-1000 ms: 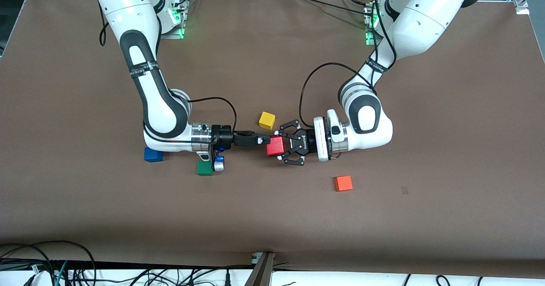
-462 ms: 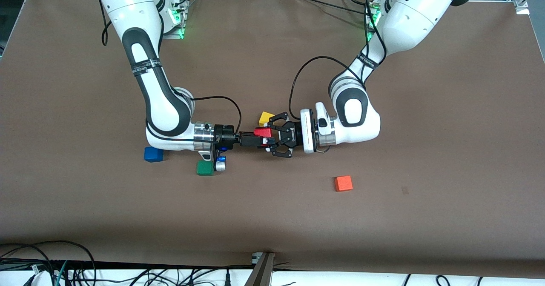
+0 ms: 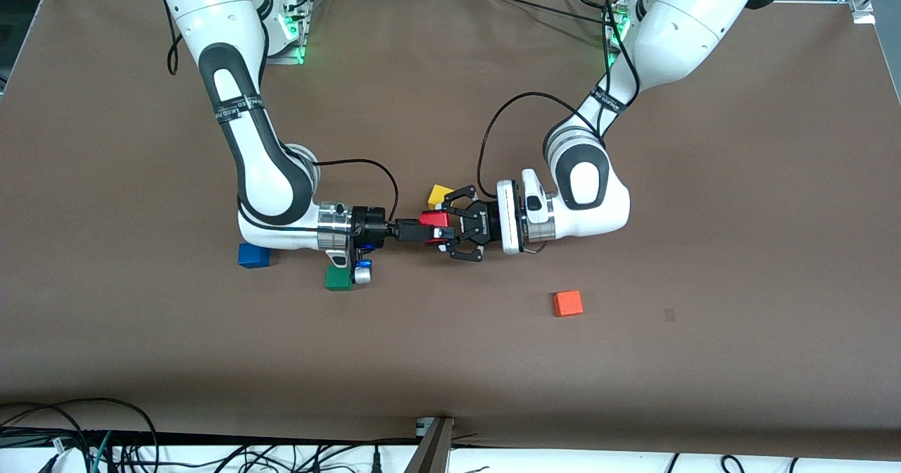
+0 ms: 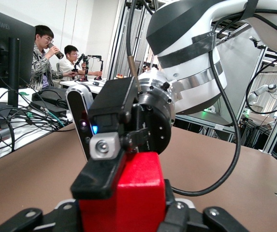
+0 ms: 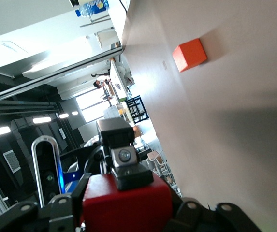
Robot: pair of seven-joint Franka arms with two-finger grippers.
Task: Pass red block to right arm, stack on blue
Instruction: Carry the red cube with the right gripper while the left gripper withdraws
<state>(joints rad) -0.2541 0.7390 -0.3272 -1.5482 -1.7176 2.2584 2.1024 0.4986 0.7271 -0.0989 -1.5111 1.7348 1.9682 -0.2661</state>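
The red block [image 3: 435, 219] hangs in the air over the middle of the table, between both grippers. My left gripper [image 3: 442, 231] is shut on its sides; in the left wrist view the block [image 4: 123, 198] fills its jaws. My right gripper [image 3: 429, 231] meets it head-on, one finger [image 4: 99, 175] lying on the block's top, and is closing on it. In the right wrist view the block [image 5: 126, 205] sits between its jaws. The blue cube [image 3: 253, 255] rests on the table beside the right arm's wrist.
A green cube [image 3: 338, 279] lies under the right wrist, nearer the front camera than the blue cube. A yellow cube [image 3: 439, 195] lies just past the handover point, toward the bases. An orange cube [image 3: 567, 303] sits toward the left arm's end, also in the right wrist view [image 5: 189, 54].
The left gripper carried the red block toward the right gripper until the block sat between the right fingers. Over the last half second both arms hardly moved.
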